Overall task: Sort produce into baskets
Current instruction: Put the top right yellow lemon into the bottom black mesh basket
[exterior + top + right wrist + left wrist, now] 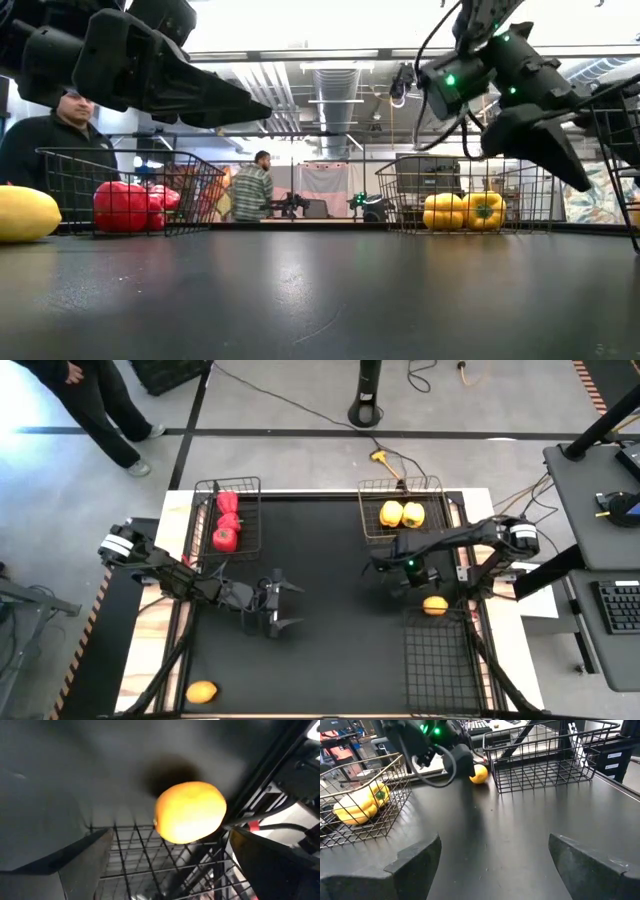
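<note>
Red bell peppers (227,520) lie in the black wire basket (250,485) at the far left. Two yellow peppers (402,513) lie in the tan wire basket (436,488) at the far right. A second black basket (440,660) stands at the near right. One orange fruit (435,605) rests on the table against that basket's far wall, and another (202,691) lies near the front left. My right gripper (170,865) is open and hovers over the first fruit (190,812) without touching it. My left gripper (285,605) is open and empty at mid-table.
A person (100,410) stands beyond the table's far left corner, and another (252,190) is farther back in the room. Cables (385,458) run behind the tan basket. Bare black table surface (330,650) lies between the two grippers and toward the near edge.
</note>
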